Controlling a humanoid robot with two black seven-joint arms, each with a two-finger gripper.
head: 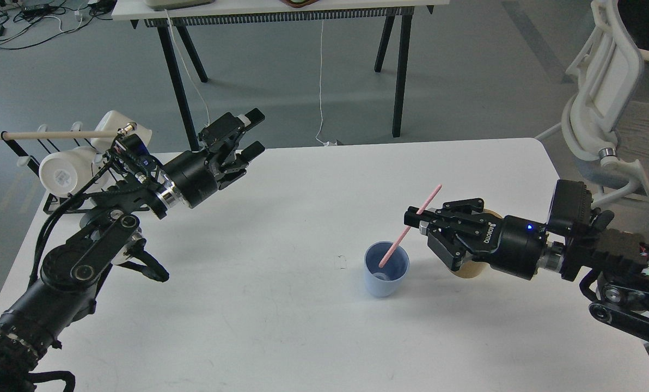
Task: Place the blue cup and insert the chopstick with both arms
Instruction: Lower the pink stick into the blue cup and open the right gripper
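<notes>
My right gripper (418, 222) pinches the chopstick (410, 226), tip above the blue cup (386, 269); careless release could tip it. Left gripper (252, 134) gapes empty.

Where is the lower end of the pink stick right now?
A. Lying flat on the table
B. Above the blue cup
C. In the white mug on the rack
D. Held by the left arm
B: the chopstick slants down toward the blue cup, its upper part at the right gripper.

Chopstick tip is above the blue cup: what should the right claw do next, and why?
Probably lower the right claw, then let go: the pink chopstick is still held with its lower end above the upright blue cup. The left claw is open and well clear.
</notes>
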